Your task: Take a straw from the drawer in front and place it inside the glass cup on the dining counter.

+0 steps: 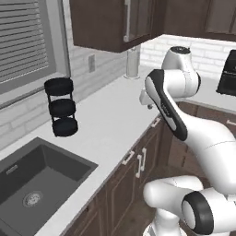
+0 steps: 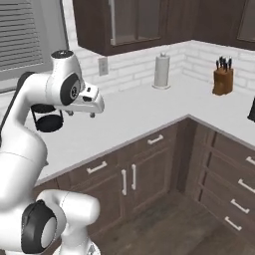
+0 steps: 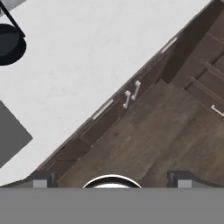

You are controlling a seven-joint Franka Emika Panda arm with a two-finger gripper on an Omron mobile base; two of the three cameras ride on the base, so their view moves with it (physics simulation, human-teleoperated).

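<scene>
The open, empty pincer (image 2: 79,113) hovers over the floor in front of the tabletop (image 2: 134,112); two shut drawers (image 2: 155,141) lie below it.

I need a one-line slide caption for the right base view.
White robot arm's open gripper hovers over floor in front of pale worktop; dark brown drawers closed.

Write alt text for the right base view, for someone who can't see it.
A white robot arm holds its gripper open over the floor in front of a pale L-shaped worktop with closed dark brown drawers and cabinet doors. A paper towel roll and a knife block stand near the back wall.
</scene>
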